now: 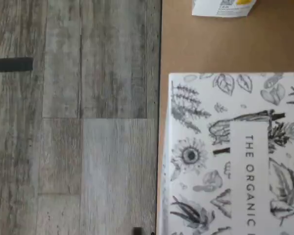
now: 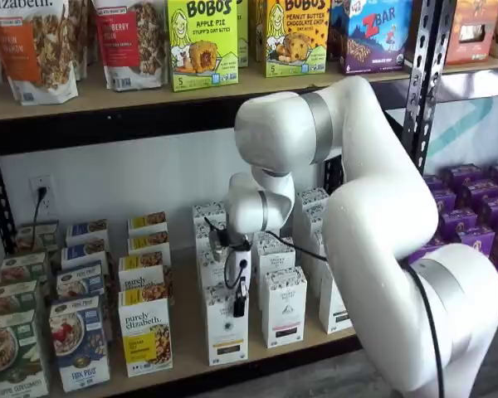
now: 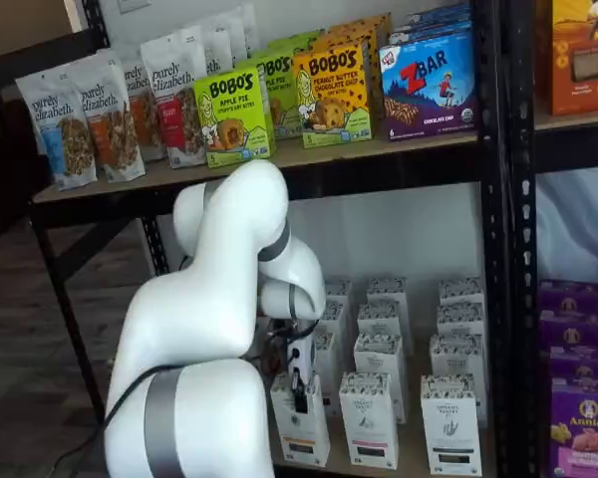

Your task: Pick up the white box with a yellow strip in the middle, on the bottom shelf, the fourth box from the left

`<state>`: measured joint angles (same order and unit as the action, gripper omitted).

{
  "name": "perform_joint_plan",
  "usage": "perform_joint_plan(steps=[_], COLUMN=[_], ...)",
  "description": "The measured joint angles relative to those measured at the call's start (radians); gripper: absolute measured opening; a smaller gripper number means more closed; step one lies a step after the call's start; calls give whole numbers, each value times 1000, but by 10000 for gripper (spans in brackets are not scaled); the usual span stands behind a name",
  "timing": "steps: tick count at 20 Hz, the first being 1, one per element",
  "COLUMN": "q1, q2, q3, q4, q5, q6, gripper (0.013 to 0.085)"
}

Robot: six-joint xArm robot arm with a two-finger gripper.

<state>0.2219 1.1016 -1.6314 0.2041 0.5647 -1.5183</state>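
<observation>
At the front edge of the bottom shelf (image 2: 191, 369): grasp step in hand on the white box (image 2: 227, 325)

Nearest the onlooker, the gripper (image 2: 240, 300) reaches down past the box's patterned top in both shelf views; whether its black fingers stand apart or clamp the carton cannot be told. Next, judged: seat the grip, then lift straight and draw out forward. Room is tight: a like carton (image 2: 283, 307) stands just beside, more rows behind, open floor (image 1: 78, 122) past the rail

White box (image 2: 227, 328) upright at front edge of bottom shelf (image 2: 191, 369); speckled top band, yellow strip.
</observation>
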Motion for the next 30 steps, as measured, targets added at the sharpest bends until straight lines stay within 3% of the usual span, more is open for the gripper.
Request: perform_joint_plan(steps=[8,12,24,30], q1=[-1,2,32,58], q2=[-15,-34,-134,-211], q3=[21,50,204,333], q4=[5,-25,-11,12], q5=[-5,-18,-58,-101], q6=[-6,23,34,34], gripper=[450,450,450,450])
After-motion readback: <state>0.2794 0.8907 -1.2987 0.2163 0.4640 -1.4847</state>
